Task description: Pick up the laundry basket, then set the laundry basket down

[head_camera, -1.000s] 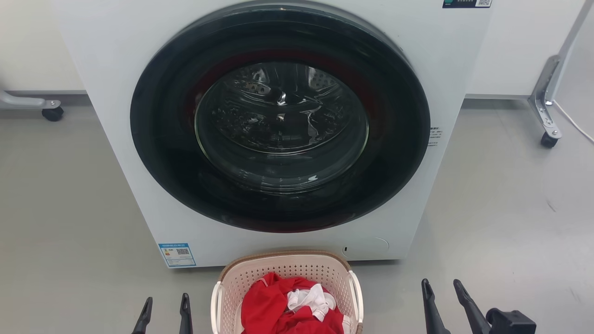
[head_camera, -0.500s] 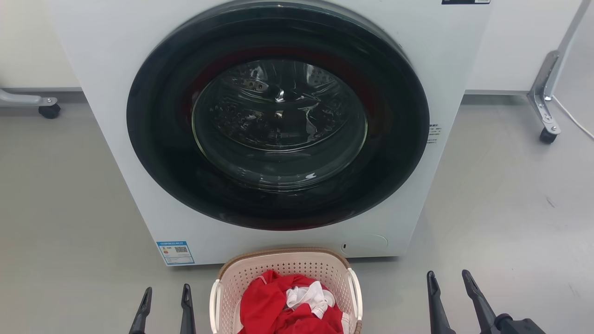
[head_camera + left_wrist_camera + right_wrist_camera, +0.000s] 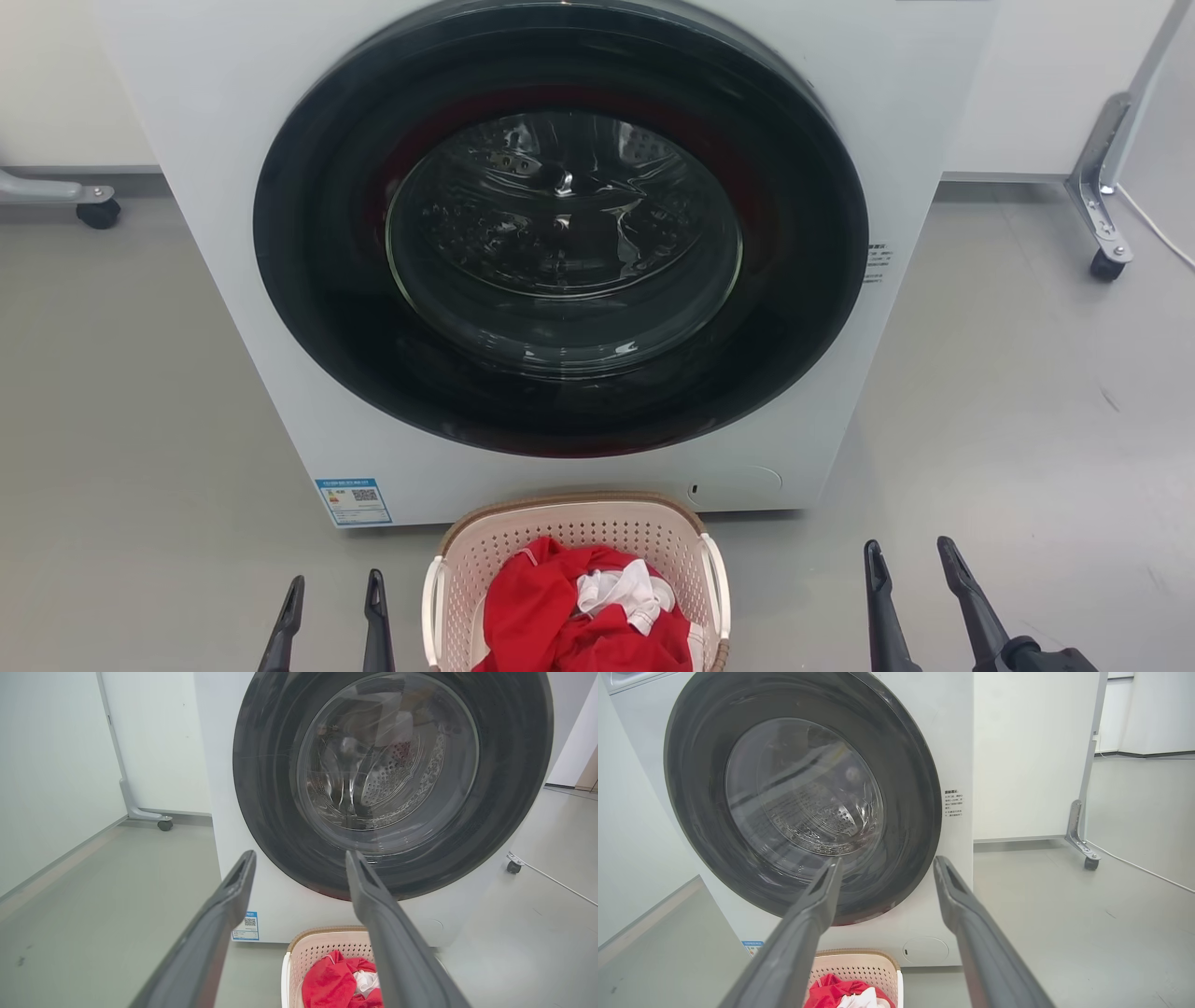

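Left gripper point(image 3: 336, 577), right gripper point(image 3: 907, 543) spread, empty; right shifted outward; laundry basket point(image 3: 569, 504) unmoved.

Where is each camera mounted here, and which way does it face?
Head view: on the robot's head, facing forward and down at the washing machine and the laundry basket on the floor; left gripper lower left, right gripper lower right, both open.
Left wrist view: on the left wrist, looking along its fingers at the machine's door; basket lower right.
Right wrist view: on the right wrist, looking along its fingers at the door; basket lower left.
Shared: all three show door and basket.
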### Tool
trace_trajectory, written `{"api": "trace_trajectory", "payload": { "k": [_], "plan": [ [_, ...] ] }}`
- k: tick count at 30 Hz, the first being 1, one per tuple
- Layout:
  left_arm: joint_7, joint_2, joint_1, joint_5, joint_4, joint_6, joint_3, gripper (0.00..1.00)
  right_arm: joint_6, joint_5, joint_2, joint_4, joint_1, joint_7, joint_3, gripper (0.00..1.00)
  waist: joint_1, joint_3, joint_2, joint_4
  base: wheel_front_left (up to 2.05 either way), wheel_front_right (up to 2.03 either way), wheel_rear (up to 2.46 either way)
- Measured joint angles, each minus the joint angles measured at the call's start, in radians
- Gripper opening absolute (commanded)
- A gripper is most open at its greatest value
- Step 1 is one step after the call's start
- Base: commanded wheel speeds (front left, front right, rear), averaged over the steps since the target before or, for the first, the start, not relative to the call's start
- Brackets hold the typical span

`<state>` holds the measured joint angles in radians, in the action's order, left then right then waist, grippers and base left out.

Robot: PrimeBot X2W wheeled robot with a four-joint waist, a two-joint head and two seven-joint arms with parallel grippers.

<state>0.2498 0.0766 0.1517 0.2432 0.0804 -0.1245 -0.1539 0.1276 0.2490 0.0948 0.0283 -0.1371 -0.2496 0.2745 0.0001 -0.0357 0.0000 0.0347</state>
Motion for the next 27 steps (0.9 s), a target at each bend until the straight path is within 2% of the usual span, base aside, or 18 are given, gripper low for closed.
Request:
{"api": "trace_trajectory", "payload": {
  "k": [25,26,27],
  "plan": [
    [0.000,-0.011,0.000,-0.019,-0.019,0.000,0.012,1.00,0.000,-0.019,-0.013,0.022,-0.001,0.000,-0.020,1.00,0.0000,0.013,0.0000,0.001,0.00,0.00,0.00],
    [0.000,-0.012,0.000,-0.019,-0.020,0.000,0.012,0.00,0.000,-0.020,-0.013,0.023,-0.001,0.000,-0.021,0.00,0.0000,0.014,0.0000,0.001,0.00,0.00,0.00],
    [-0.002,-0.013,0.000,-0.018,-0.012,0.001,0.011,0.00,0.000,-0.019,-0.014,0.013,-0.001,0.002,-0.020,0.00,0.0000,0.014,0.0000,0.001,0.00,0.00,0.00]
  ]
}}
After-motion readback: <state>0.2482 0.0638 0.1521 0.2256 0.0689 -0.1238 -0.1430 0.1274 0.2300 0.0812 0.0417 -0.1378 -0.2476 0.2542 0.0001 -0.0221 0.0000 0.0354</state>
